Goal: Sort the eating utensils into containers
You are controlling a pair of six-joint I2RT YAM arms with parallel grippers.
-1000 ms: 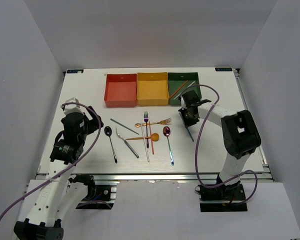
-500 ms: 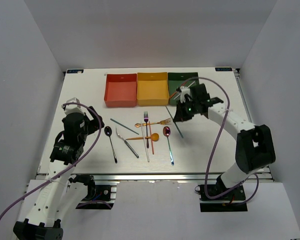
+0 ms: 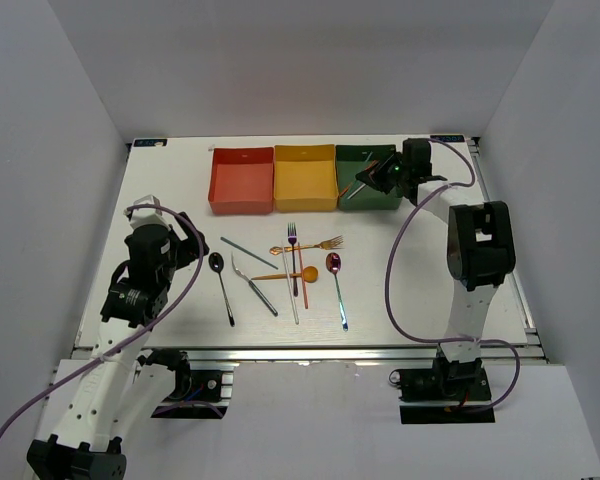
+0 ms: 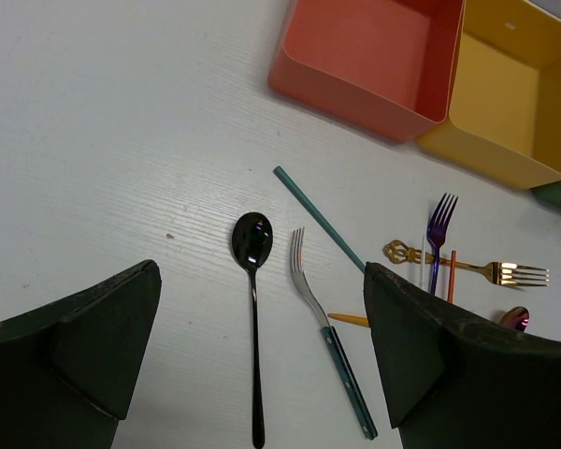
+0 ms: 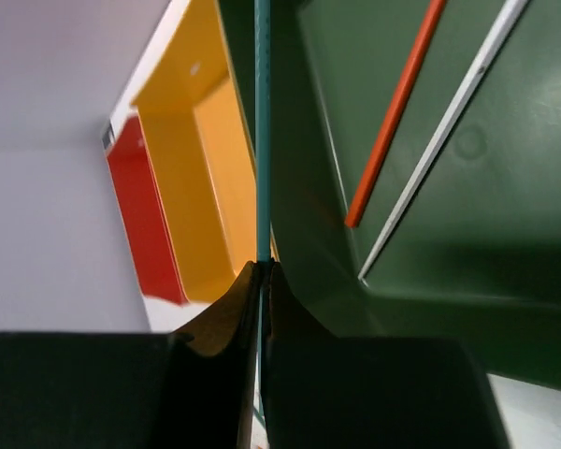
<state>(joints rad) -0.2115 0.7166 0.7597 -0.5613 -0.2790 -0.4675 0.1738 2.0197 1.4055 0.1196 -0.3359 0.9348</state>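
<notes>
White table (image 3: 430,290), right gripper (image 5: 262,269) pinching teal chopstick (image 5: 263,131) over green box (image 5: 505,271) edge, its wrist view shows orange chopstick (image 5: 397,112) and silver chopstick (image 5: 449,131) inside, left gripper (image 4: 260,281) gaping above black spoon (image 4: 251,238), overhead view shows scattered utensils (image 3: 306,245).

Glossy metal spoon (image 4: 251,239) on matt, grained table (image 4: 93,140).

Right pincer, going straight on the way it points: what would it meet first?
Probably the dark green box's wall next to the yellow box. The teal chopstick that the right pincer grips runs along that rim in the wrist view. Depth is unclear, so it might pass above.
</notes>
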